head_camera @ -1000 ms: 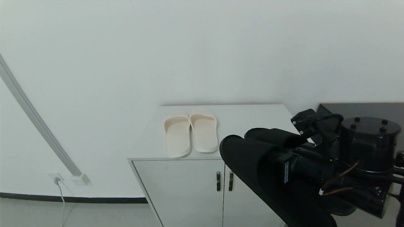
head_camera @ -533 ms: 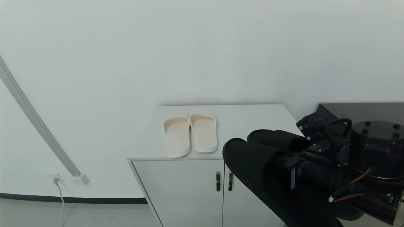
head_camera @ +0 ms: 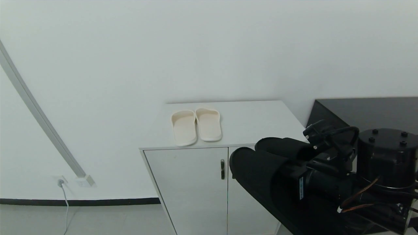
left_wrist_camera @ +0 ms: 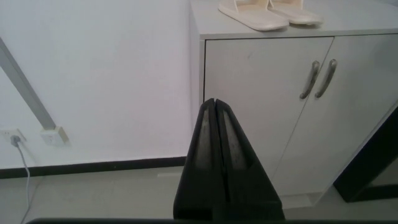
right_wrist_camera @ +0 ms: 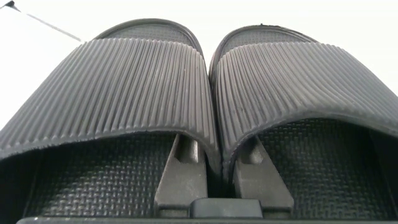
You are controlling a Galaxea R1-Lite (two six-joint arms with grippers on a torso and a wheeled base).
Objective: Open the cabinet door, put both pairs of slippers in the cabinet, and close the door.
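Right wrist view shows the right gripper (right_wrist_camera: 221, 183) tucked under the straps of two black slippers (right_wrist_camera: 149, 81), one pair lying side by side. Its two fingers (right_wrist_camera: 180, 177) reach in, one inside each slipper, and pinch the two adjoining inner edges between them. In the head view the black slippers (head_camera: 261, 166) are held off the ground in front of the upper part of the cabinet's right-hand door, with their toes pointing away from the wrist. The left gripper (left_wrist_camera: 216, 134) has its two fingers pressed flat together with nothing between them; it is aimed toward the cabinet front and stands apart from it. One white cabinet (head_camera: 186, 182) stands against the wall with two doors (left_wrist_camera: 261, 106), both shut. Two upright handles (left_wrist_camera: 309, 79) sit just beside each other at the middle seam. On the cabinet top lie two cream slippers (head_camera: 184, 127), the second pair. They are side by side and touching, on the left half near the front edge, well apart from the held pair. To the cabinet's left, low on the wall, there is one wall socket (head_camera: 60, 180) with one cable (head_camera: 65, 202) hanging from it. One grey conduit (head_camera: 36, 111) slants up the wall from beside the socket. One dark surface (head_camera: 375, 107) lies to the cabinet's right.
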